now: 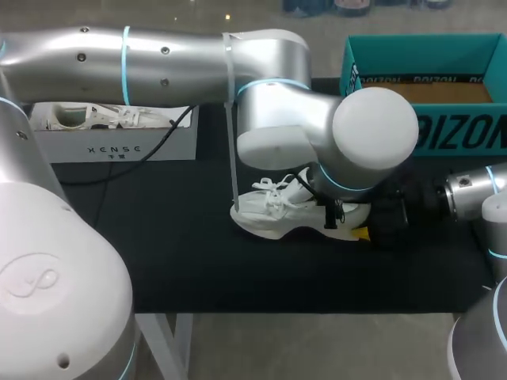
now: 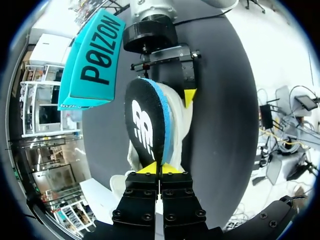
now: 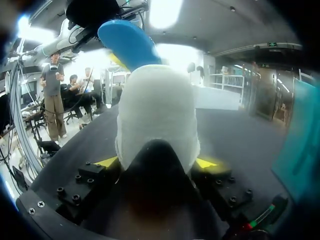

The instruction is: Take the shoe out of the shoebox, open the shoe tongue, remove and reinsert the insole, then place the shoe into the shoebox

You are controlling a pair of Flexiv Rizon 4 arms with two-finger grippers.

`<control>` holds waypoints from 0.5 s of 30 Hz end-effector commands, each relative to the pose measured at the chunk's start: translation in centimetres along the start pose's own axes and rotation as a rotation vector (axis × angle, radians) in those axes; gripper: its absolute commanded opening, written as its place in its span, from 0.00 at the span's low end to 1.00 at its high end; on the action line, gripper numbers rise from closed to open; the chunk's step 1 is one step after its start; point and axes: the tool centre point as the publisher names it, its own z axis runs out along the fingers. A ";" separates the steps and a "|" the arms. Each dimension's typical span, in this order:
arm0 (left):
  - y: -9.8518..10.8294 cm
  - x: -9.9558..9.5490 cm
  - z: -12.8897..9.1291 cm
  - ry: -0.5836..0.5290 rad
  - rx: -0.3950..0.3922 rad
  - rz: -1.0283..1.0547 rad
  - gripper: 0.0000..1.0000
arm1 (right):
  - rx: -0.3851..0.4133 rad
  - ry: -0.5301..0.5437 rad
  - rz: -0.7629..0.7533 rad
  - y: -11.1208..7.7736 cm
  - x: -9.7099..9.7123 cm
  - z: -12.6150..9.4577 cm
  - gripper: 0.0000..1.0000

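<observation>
Two wrist views, unlike overhead, show left jaws pinching insole [image 2: 143, 125], right jaws seemingly clamping shoe [image 3: 157, 115].

Left gripper [image 2: 160, 169] pinches the near edge of the black-and-blue insole [image 2: 142, 125], which stands upright out of the white shoe [image 2: 182, 120]. Right gripper [image 2: 171, 89] holds the shoe's far end. Teal shoebox [image 2: 92, 60] sits nearby.

A robotics lab: a silver left arm [image 1: 158, 59] and right arm [image 1: 469, 188] work over a black-topped desk [image 1: 198, 261]. A black cable [image 1: 162, 145] trails from a white box [image 1: 119, 144] at its far edge, and a teal shoebox [image 1: 444, 131] sits at the far right corner.
</observation>
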 end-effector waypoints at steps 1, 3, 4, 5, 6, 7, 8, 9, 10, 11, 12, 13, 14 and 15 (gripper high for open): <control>-1.7 0.2 0.6 0.009 -0.011 0.009 0.00 | 0.001 -0.001 0.002 -0.5 -0.1 0.5 0.00; -2.1 0.2 0.7 0.012 -0.005 0.011 0.00 | 0.001 -0.001 0.002 -0.5 -0.1 0.5 0.00; -2.2 0.2 0.6 0.013 0.002 0.012 0.00 | 0.001 -0.001 0.002 -0.5 -0.1 0.5 0.00; -2.4 0.2 0.6 0.013 0.004 0.013 0.00 | 0.001 -0.001 0.002 -0.5 -0.1 0.5 0.00; -2.5 0.2 0.5 0.012 0.010 0.014 0.00 | 0.001 -0.001 0.002 -0.5 -0.1 0.5 0.00; -2.7 0.1 0.5 0.012 0.013 0.014 0.00 | 0.001 -0.001 0.002 -0.5 -0.1 0.5 0.00; -2.8 0.1 0.4 0.011 0.017 0.013 0.00 | 0.001 -0.001 0.002 -0.5 -0.1 0.5 0.00; -2.9 0.0 0.4 0.012 0.022 0.014 0.00 | 0.001 -0.001 0.002 -0.5 -0.1 0.5 0.00; -3.0 0.0 0.4 0.013 0.026 0.017 0.00 | 0.001 -0.001 0.002 -0.5 -0.1 0.5 0.00; -3.0 0.0 0.5 0.013 0.029 0.020 0.00 | 0.001 -0.001 0.002 -0.5 -0.1 0.5 0.00; -3.1 0.0 0.5 0.013 0.030 0.020 0.00 | 0.001 -0.001 0.002 -0.5 -0.1 0.5 0.00; -3.1 0.0 0.5 0.014 0.032 0.019 0.00 | 0.001 -0.001 0.002 -0.5 -0.1 0.5 0.00; -3.1 0.0 0.5 0.014 0.034 0.018 0.00 | 0.001 -0.001 0.002 -0.5 -0.1 0.5 0.00; -3.1 0.0 0.5 0.014 0.034 0.016 0.00 | 0.001 -0.001 0.002 -0.5 -0.1 0.5 0.00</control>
